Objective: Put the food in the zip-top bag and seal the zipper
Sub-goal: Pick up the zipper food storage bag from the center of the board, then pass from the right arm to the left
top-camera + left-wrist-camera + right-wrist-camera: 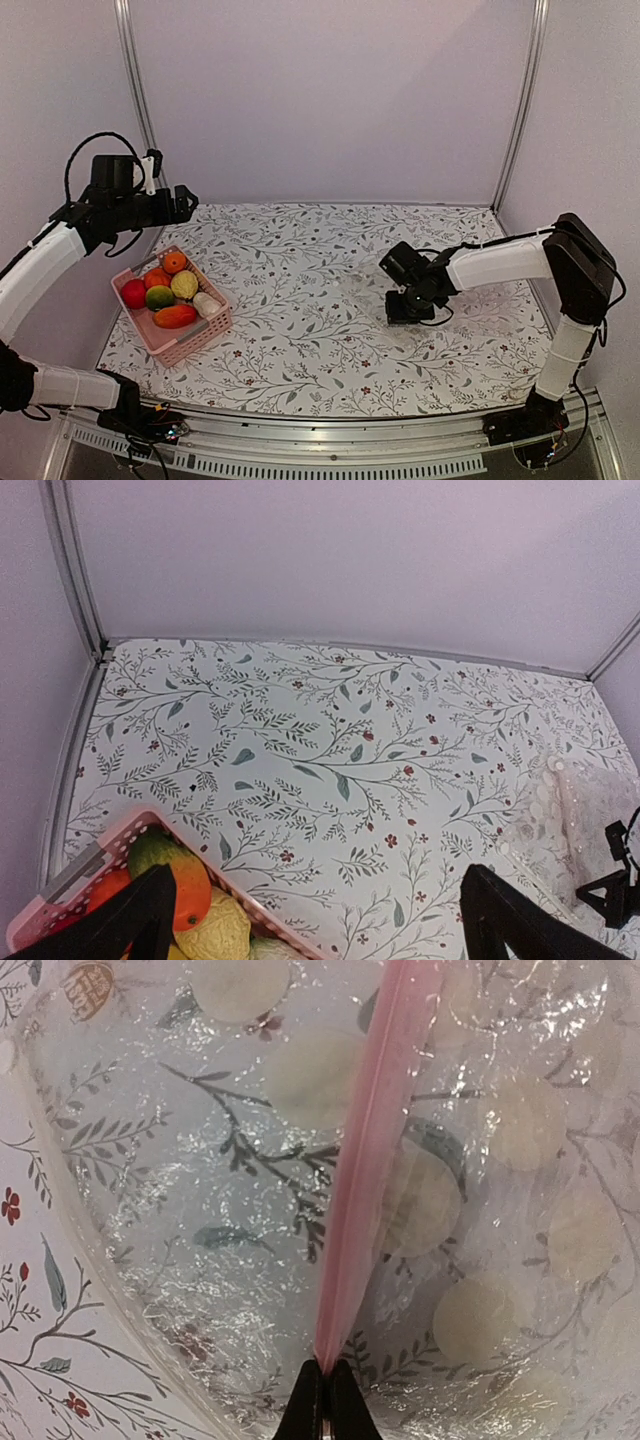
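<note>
Floral tablecloth (300, 340) lies beneath right pincer (325, 1370) pinching the pink zipper (375, 1160); left pincer (318, 875) gapes wide.

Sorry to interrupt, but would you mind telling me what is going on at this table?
The right claw is pinched shut on the pink zipper strip of the transparent, crinkly, white-dotted plastic bag lying on the floral table. The left claw hangs open, raised beside the pink plastic basket, which holds all the small toy fruits and vegetables. Nothing is in the bag yet.
</note>
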Motion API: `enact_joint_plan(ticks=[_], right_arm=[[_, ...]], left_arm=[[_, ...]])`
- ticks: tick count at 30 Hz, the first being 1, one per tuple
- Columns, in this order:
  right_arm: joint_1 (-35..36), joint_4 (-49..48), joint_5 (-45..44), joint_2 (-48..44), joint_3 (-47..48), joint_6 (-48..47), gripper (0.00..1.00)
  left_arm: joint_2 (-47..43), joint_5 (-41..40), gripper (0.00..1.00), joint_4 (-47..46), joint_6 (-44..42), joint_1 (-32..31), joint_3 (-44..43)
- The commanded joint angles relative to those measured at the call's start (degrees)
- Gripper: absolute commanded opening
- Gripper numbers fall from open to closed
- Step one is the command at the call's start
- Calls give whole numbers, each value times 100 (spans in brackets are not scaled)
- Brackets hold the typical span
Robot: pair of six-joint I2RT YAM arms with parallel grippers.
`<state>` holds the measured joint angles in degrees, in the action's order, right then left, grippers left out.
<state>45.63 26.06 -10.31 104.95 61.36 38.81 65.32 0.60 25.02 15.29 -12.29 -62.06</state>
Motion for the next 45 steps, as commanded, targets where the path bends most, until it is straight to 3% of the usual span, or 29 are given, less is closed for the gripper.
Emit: enact_joint_plan(ticks=[1,12,16,21,26,33,45], right_arm=[[-259,140,-26,-326,-279,-101,0],[-316,573,-531,-1844,-236,-898,0],[-311,545,-67,-2522,-188,-1256,0],[-157,228,882,-2902,-143,-1575,0],[435,-322,1472,-2805,-22,-1846,0],[893,-1433,2035,-2271,138,-1523,0],[1368,-1933,2331,-1391,659,-1429,0]], left_arm=[[78,-40,100,113,57,-62,1],[89,74,100,109,113,-78,-7],[78,396,99,117,327,-221,-23],[-129,1024,100,-312,1314,-641,464],[-250,1326,100,-1063,2337,-1282,980],[-190,1215,100,-1971,3298,-2064,1402],[377,1184,99,-3175,4003,-2299,1614]])
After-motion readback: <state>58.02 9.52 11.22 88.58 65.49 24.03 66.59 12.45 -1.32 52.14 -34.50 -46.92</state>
